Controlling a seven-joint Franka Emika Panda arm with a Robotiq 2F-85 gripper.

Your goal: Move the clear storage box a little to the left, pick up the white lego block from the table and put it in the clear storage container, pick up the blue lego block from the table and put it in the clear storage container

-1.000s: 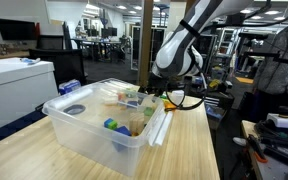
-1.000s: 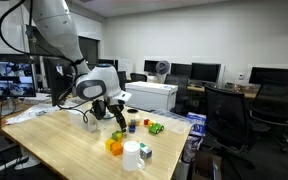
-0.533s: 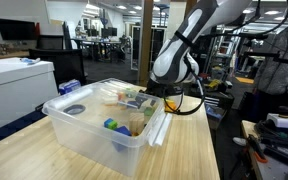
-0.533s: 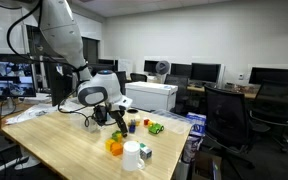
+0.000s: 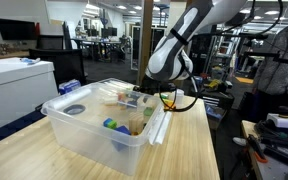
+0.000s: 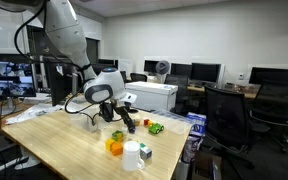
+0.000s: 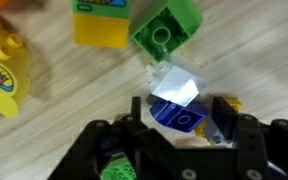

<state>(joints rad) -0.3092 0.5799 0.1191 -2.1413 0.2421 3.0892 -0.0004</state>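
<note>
The clear storage box (image 5: 84, 122) stands on the wooden table and holds several coloured blocks. My gripper (image 7: 180, 120) is at the box's far end (image 5: 142, 98) and shows tilted in an exterior view (image 6: 129, 124). In the wrist view its fingers are open on both sides of the blue lego block (image 7: 176, 114). A white lego block (image 7: 176, 86) touches the blue one's upper edge. A yellow piece (image 7: 231, 103) peeks out behind one finger.
A green block (image 7: 166, 28) and yellow blocks (image 7: 4, 70) lie just beyond the fingers. A white cup (image 6: 132, 155), orange and yellow blocks (image 6: 114, 146) and a green block (image 6: 155, 127) show near the table edge. Office chairs and desks surround the table.
The arm has moved only slightly and the gripper has started to close. The box has not moved.
</note>
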